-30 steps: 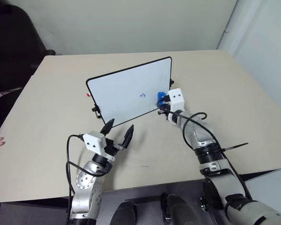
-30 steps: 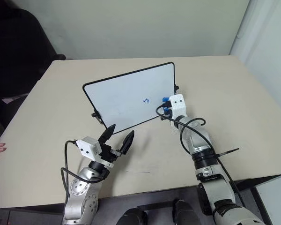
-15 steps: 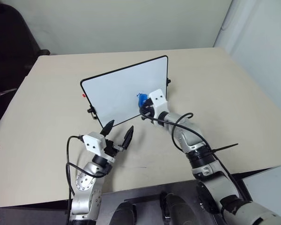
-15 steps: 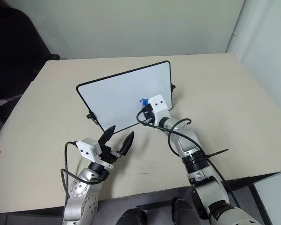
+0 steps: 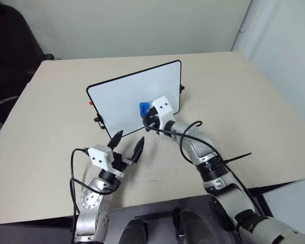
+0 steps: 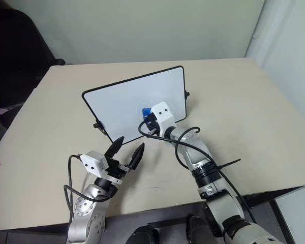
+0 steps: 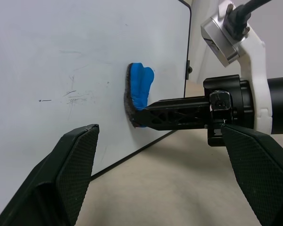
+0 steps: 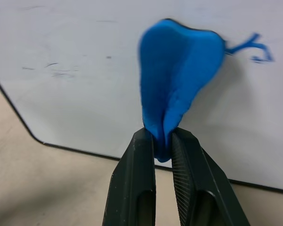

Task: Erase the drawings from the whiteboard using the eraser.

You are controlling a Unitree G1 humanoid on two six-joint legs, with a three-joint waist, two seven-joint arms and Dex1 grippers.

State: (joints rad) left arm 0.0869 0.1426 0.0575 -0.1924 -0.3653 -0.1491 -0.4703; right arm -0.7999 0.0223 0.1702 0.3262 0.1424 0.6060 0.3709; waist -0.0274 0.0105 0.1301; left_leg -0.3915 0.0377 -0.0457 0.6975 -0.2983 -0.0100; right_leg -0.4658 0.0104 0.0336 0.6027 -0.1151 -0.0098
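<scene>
the whiteboard (image 5: 127,99) stands tilted on the beige table (image 5: 254,112), a little above the centre of the left eye view, with its white face toward the robot and its black frame around it. a small red tab (image 5: 90,103) is at its left edge and a black clip (image 5: 97,120) is just below that, at the lower left corner. the right gripper (image 5: 148,113) is in front of the lower right part of the board, and its two black fingers are pressed together on the eraser (image 5: 144,108), which is squeezed into a folded shape between them. in the right wrist view the eraser (image 8: 177,80) lies flat against the white surface, and the fingers (image 8: 137,188) hold it by its lower end. the drawings (image 8: 251,48) are at the upper right of this view, thin blue strokes that come out from the edge of the eraser; part of them may be hidden under it, this i cannot tell. some faint grey marks are on the board at the upper left of the same view. the left gripper (image 5: 126,144) is in the lower middle of the left eye view, below the board and apart from it, with its two fingers spread wide and nothing between them. in the left wrist view the eraser (image 7: 139,92) touches the board with its dark side.
</scene>
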